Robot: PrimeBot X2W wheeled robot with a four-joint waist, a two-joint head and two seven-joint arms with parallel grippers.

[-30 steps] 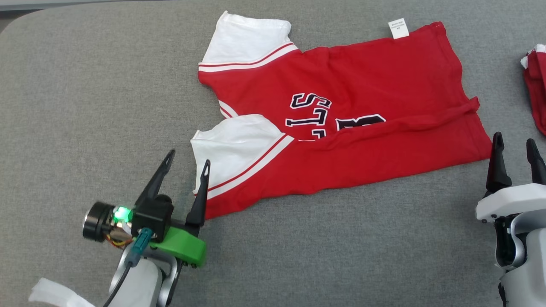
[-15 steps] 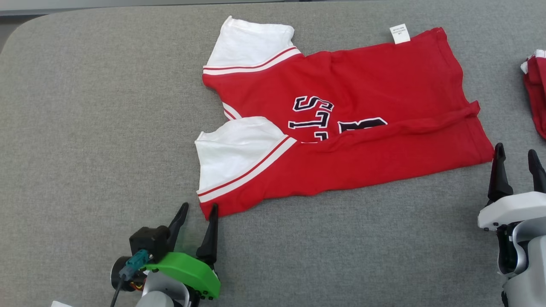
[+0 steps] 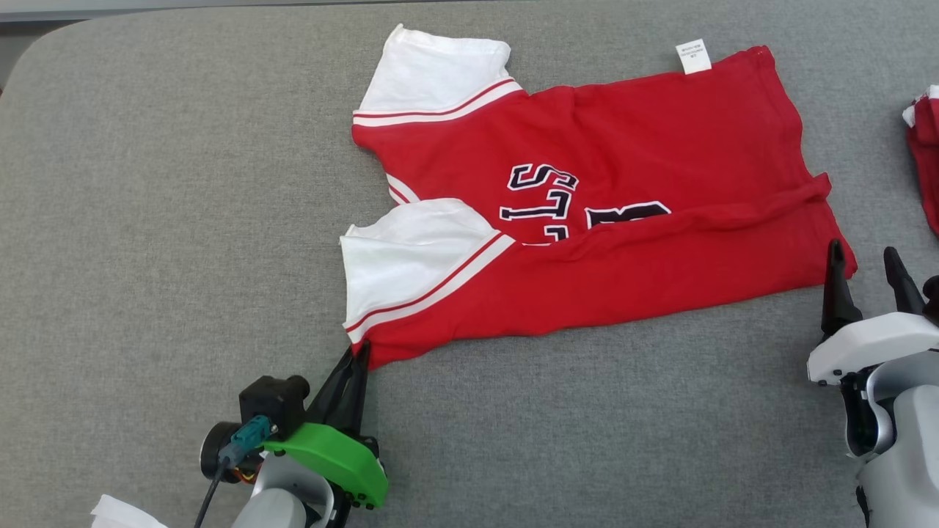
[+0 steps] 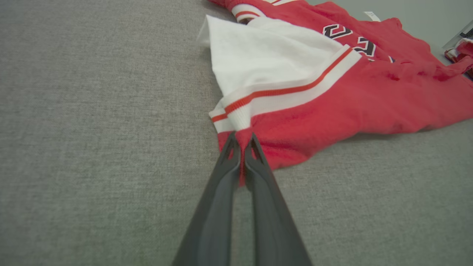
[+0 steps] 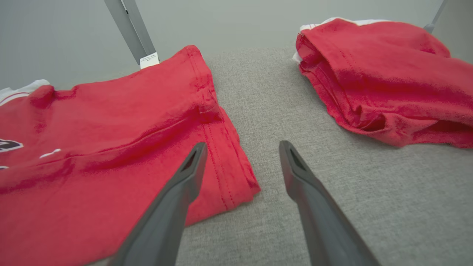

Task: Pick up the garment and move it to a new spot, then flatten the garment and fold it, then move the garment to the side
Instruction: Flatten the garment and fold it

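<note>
Red garment (image 3: pixel 660 147) lies part-folded; our left fingers (image 3: pixel 346 385) pinch its corner, right fingers (image 3: pixel 835 293) spread; we judge folding and moving aside remain.

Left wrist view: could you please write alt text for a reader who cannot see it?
The left gripper, its two dark fingers shut, pinches the near red corner of the garment, beside the white sleeve with its red stripe. The garment lies spread on a grey fabric surface, black letters showing farther back.
</note>
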